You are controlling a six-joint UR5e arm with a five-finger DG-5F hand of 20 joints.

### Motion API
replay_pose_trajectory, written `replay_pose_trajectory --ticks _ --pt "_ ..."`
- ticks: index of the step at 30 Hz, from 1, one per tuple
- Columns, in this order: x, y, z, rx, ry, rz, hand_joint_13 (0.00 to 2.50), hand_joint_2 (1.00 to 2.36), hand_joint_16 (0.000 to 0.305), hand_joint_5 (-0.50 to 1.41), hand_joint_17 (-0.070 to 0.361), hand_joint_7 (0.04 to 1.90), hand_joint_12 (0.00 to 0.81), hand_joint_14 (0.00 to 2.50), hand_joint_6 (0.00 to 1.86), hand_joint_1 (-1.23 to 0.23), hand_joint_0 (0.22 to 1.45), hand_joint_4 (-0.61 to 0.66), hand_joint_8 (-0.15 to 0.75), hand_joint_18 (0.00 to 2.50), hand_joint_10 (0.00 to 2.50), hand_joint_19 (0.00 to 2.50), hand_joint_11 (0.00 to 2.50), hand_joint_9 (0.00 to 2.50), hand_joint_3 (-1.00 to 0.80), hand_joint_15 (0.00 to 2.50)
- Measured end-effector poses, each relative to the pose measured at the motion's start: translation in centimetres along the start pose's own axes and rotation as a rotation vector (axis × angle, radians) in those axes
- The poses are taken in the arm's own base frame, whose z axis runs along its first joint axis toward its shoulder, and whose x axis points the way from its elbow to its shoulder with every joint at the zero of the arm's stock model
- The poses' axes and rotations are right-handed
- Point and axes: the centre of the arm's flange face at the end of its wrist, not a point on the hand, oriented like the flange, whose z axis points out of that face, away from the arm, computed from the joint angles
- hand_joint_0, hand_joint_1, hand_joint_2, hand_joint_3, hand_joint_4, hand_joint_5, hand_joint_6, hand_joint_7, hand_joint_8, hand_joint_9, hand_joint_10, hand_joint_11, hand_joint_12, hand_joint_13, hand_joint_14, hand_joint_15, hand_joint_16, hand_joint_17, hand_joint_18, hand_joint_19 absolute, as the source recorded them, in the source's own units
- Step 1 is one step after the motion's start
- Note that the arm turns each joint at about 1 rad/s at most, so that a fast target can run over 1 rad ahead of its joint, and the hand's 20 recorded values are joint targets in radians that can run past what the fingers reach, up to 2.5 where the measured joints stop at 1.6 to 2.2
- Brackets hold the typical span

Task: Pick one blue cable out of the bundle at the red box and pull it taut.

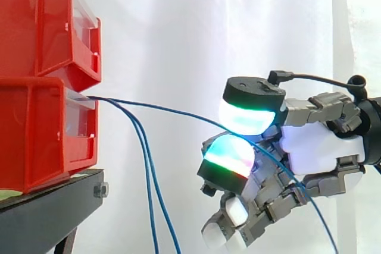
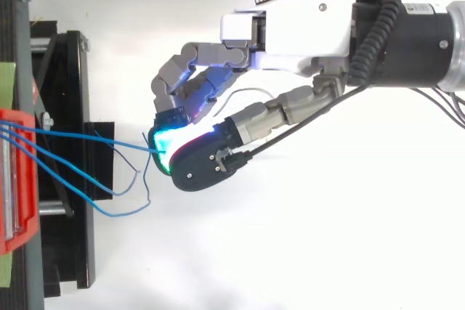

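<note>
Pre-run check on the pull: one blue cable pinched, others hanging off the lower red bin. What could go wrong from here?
1. The held blue cable sits only between glowing pads of the hand; a harder pull may let it slip.
2. The loose cables leave the red bin at the same spot and could get dragged along.
3. The bin might shift on the black stand.

Hand [image 2: 290, 28]: glossy white plastic palm shell with fingers built of blocky grey metal links, dark gaps and small screws showing between the segments. Thick rounded fingertip pads [image 1: 247, 117] sit in matte black caps; 2 of them glow white with cyan, green and a red-magenta band, while the smaller pads lower down are plain white. The matte black cylindrical wrist [image 2: 407, 34] ends in a silver-grey metal ring [image 2: 456, 41].
</note>
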Motion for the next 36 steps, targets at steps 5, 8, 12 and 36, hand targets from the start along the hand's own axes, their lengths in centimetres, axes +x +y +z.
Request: replay_pose_trajectory --ticks 5,8,12,36 --pt "0.0 0.0 0.01 0.0 0.0 0.0 0.6 1.06 0.069 -0.13 0.155 1.12 0.422 0.01 0.87 -0.7 0.57 0.12 0.381 0.43 0.01 0.32 0.64 0.81 -0.13 0.34" --pt "0.01 -0.01 0.01 0.0 0.0 0.0 0.61 1.02 0.069 -0.13 0.154 1.14 0.419 0.01 0.88 -0.72 0.58 0.15 0.376 0.45 0.01 0.31 0.64 0.82 -0.09 0.35" --pt "0.01 -0.03 0.01 0.0 0.0 0.0 0.63 1.01 0.068 -0.12 0.153 1.19 0.419 0.01 0.88 -0.76 0.59 0.17 0.378 0.48 0.01 0.3 0.65 0.84 -0.04 0.36" --pt "0.0 -0.01 0.01 0.0 -0.001 -0.004 0.72 1.01 0.064 -0.11 0.144 1.35 0.407 0.02 0.88 -0.82 0.63 0.16 0.386 0.54 0.01 0.3 0.72 0.94 0.06 0.42"
